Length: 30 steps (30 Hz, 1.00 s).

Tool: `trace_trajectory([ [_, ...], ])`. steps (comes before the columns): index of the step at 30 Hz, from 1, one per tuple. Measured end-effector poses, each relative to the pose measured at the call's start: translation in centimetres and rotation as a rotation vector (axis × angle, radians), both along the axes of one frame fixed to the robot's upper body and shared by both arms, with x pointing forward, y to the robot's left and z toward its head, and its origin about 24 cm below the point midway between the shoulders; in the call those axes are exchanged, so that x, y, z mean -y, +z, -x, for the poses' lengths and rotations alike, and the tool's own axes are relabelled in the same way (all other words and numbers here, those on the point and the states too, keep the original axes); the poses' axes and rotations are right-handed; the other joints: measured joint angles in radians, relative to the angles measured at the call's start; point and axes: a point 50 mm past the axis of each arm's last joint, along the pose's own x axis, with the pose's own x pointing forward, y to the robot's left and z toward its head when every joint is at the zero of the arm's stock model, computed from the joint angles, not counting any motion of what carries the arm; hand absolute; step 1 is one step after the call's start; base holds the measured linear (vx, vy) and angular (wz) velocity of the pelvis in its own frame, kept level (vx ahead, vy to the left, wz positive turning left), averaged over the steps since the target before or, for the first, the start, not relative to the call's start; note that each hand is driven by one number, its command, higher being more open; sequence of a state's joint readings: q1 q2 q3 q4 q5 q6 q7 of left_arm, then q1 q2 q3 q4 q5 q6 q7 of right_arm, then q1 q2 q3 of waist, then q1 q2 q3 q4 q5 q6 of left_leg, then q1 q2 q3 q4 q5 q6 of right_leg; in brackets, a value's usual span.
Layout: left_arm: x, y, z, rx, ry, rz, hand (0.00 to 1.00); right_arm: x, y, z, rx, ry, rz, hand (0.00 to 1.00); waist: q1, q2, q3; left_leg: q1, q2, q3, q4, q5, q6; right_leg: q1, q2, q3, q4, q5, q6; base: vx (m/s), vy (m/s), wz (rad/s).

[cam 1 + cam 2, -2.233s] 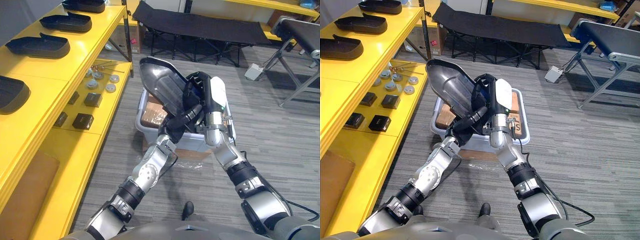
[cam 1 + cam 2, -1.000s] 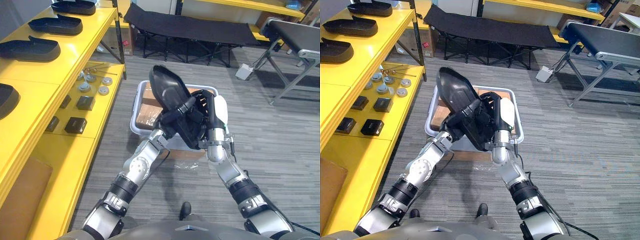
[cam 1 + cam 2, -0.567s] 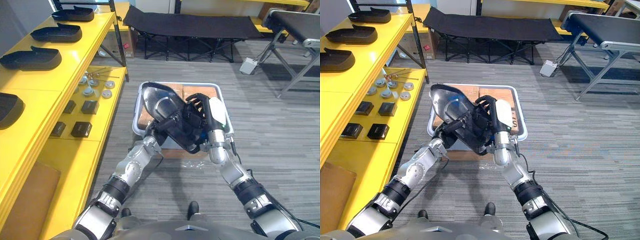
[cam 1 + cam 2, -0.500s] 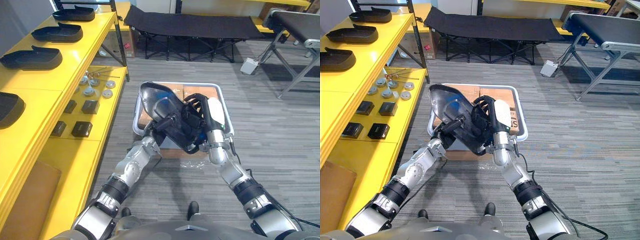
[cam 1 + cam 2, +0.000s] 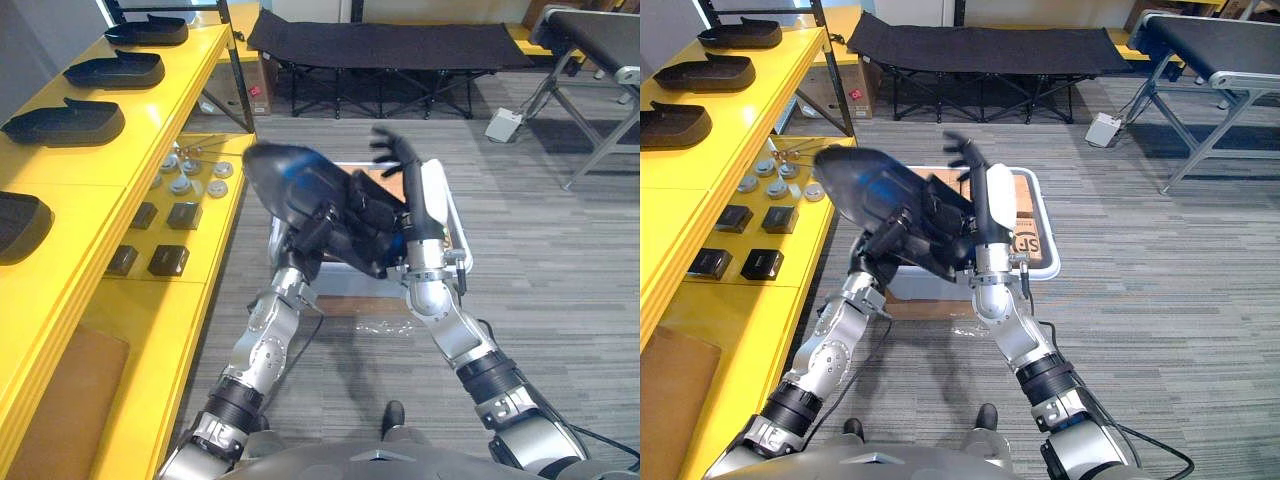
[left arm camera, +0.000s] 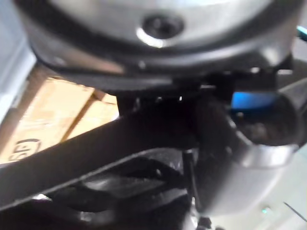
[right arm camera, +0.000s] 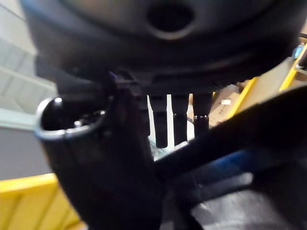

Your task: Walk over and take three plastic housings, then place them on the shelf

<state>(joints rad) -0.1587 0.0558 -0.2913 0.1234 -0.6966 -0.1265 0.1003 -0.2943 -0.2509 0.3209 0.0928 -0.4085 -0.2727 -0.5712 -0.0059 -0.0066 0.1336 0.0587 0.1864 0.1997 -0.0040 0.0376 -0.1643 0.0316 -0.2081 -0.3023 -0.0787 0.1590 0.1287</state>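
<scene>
Editor: So, where is the part?

Photographer: Directly above the grey crate (image 5: 458, 250). A black plastic housing (image 5: 290, 180) hangs tilted between both hands, its broad end toward the yellow shelf (image 5: 110, 180) that stands left of the crate.

Editor: Is it a firm hold?

Photographer: From one hand only. The right hand (image 5: 408, 195) lies against it with fingers (image 5: 388, 150) straight and spread, nothing curled round. The left hand (image 5: 322, 228) sits under it, and it grips the housing from below. If the squeeze between the hands eases on the turn toward the shelf, the housing likely slips and drops into the crate.
</scene>
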Motion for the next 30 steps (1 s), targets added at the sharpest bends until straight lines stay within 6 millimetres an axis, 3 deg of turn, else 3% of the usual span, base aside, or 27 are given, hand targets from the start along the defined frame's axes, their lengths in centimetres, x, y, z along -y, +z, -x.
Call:
trace_trajectory([
  [2,-1.6,1.4,0.1,0.075,0.124,-0.15,0.0,-0.2,1.9,1.0,0.082,0.036,-0.094,1.0,0.0,0.002,-0.001,0.003,0.0,0.001,0.0,-0.001,0.0,0.003,0.0,-0.001,0.0,0.0,0.0,0.0,0.0,0.0],
  [6,-5.8,2.1,0.7,0.104,0.403,-0.356,0.0,1.3,3.0,2.2,0.129,0.021,-0.229,1.0,-0.002,0.007,-0.005,0.004,0.0,-0.001,0.0,-0.001,0.0,0.006,-0.001,-0.006,0.0,-0.001,0.0,0.0,0.0,0.0],
  [8,-9.0,1.7,1.8,0.069,0.59,-0.472,0.0,3.4,2.0,2.6,0.073,-0.04,-0.31,1.0,0.0,0.011,-0.007,0.004,0.0,-0.003,0.0,-0.001,0.0,0.007,-0.001,-0.011,0.0,-0.005,-0.004,0.0,0.0,0.02],
  [11,-11.8,1.1,3.4,0.028,0.754,-0.574,0.0,5.3,0.1,3.4,-0.019,-0.094,-0.368,1.0,0.002,0.018,-0.012,0.004,0.001,-0.008,0.0,-0.002,-0.001,0.011,-0.001,-0.02,0.0,-0.011,-0.007,0.0,0.001,0.06],
  [14,-12.7,1.0,4.4,0.035,0.805,-0.629,0.0,5.6,-1.0,3.9,-0.087,-0.069,-0.404,1.0,0.004,0.023,-0.016,0.003,0.001,-0.011,0.0,-0.002,-0.002,0.008,-0.001,-0.024,-0.005,-0.015,-0.01,-0.01,0.007,0.04],
  [20,-11.6,4.1,5.0,0.289,0.652,-0.658,0.0,4.9,-2.3,4.3,-0.219,0.109,-0.405,1.0,0.005,0.029,-0.028,0.001,0.002,-0.017,0.0,-0.004,-0.002,0.014,-0.001,-0.037,-0.006,-0.023,-0.012,0.01,0.008,0.04],
  [24,-11.2,7.3,5.4,0.541,0.418,-0.791,0.0,4.7,-2.6,4.3,-0.295,0.263,-0.354,1.0,0.004,0.045,-0.043,0.001,0.001,-0.017,0.002,-0.009,0.0,0.014,-0.001,-0.038,-0.006,-0.021,-0.007,0.0,0.0,0.0],
  [30,-10.0,9.4,6.2,0.727,0.099,-0.848,0.0,4.7,-2.9,3.5,-0.41,0.43,-0.219,1.0,0.005,0.064,-0.074,-0.003,0.001,-0.026,0.009,-0.011,0.002,0.025,-0.001,-0.058,-0.001,-0.019,-0.004,0.02,0.01,0.04],
])
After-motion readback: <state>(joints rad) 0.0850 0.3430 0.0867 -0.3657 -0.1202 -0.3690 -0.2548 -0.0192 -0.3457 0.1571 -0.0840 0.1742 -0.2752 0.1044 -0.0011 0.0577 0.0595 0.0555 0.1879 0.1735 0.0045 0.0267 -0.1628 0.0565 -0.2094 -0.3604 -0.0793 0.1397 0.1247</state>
